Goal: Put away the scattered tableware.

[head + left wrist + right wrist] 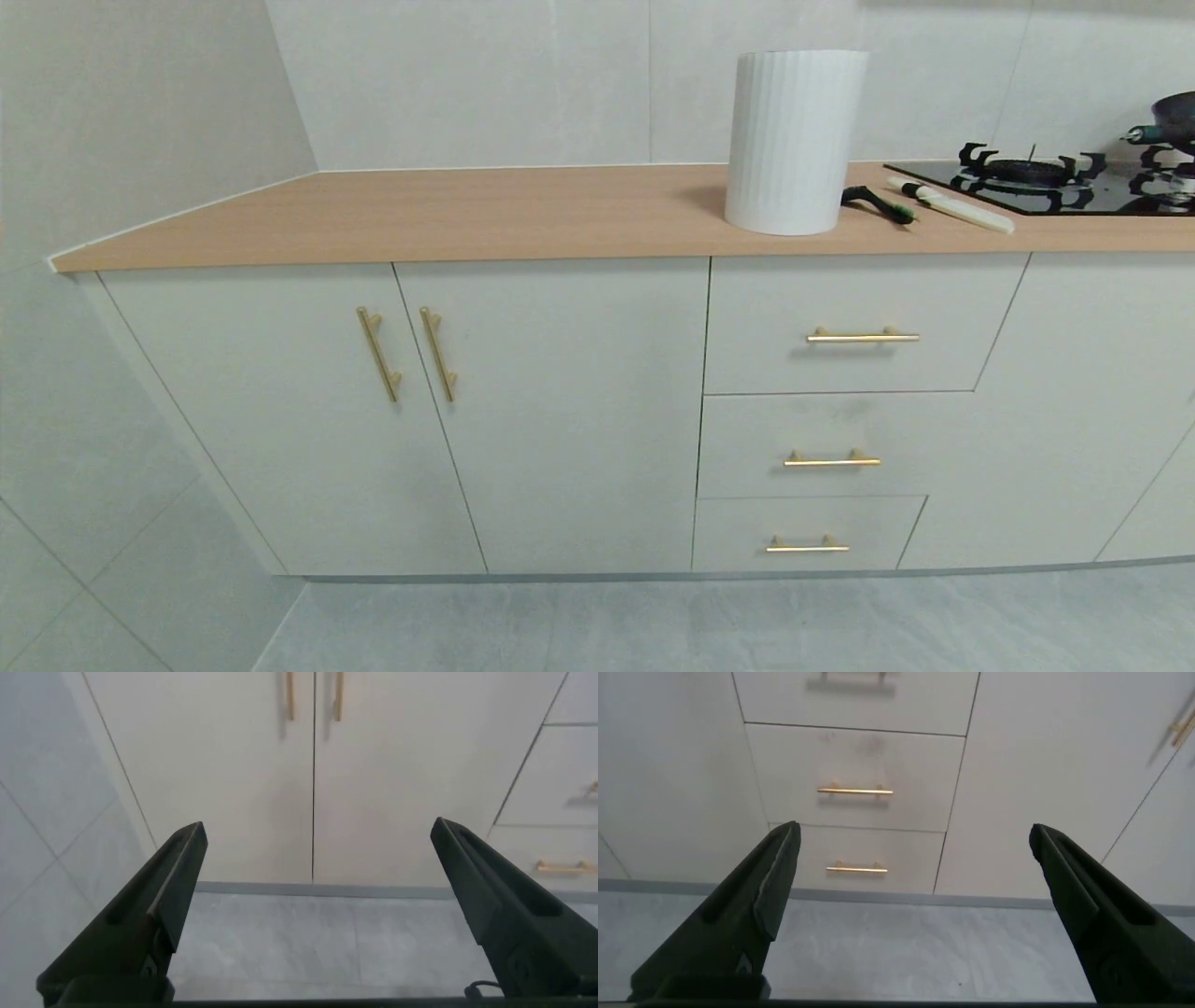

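Tableware lies on the desk [467, 215]: a long white utensil [952, 206] and a black-handled tool [878, 203], just beside the tall white holder [794, 140]. My left claw [318, 833] and right claw [915, 833] are wide open and hold nothing. I think nothing is put away yet.

Upper right, the hob [1032, 175] and a dark pan [1176, 110] run off the frame's edge; the white canister [794, 140] hides one end of the black utensil [878, 203].
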`<state>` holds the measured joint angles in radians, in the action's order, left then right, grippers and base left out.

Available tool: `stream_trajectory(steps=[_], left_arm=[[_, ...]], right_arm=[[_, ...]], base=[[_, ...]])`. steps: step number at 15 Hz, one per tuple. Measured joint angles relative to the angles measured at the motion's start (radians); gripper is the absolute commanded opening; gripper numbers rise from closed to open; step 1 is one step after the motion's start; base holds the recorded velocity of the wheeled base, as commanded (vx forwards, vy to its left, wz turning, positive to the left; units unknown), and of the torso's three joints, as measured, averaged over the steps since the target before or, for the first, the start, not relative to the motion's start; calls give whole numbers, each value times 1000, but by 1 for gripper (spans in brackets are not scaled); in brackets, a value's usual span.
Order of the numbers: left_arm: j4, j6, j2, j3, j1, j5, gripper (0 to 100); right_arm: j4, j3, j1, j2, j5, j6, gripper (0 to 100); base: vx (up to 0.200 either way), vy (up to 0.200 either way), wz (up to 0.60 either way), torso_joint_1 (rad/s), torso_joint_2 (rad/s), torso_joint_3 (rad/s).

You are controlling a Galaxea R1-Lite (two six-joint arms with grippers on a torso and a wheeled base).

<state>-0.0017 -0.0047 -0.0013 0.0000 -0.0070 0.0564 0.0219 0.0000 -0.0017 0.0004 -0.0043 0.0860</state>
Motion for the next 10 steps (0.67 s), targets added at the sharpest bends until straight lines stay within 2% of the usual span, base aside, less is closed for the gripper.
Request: stream_trajectory(steps=[8, 10], left_arm=[[-1, -1, 0, 0, 1, 0, 100], [-1, -3, 0, 0, 1, 1, 100]], right_arm=[[-1, 0, -1, 0, -1, -1, 100], [-1, 0, 1, 0, -1, 0, 100]], base=[[200, 0, 0, 4, 3, 5], [0, 0, 0, 0, 0, 0]])
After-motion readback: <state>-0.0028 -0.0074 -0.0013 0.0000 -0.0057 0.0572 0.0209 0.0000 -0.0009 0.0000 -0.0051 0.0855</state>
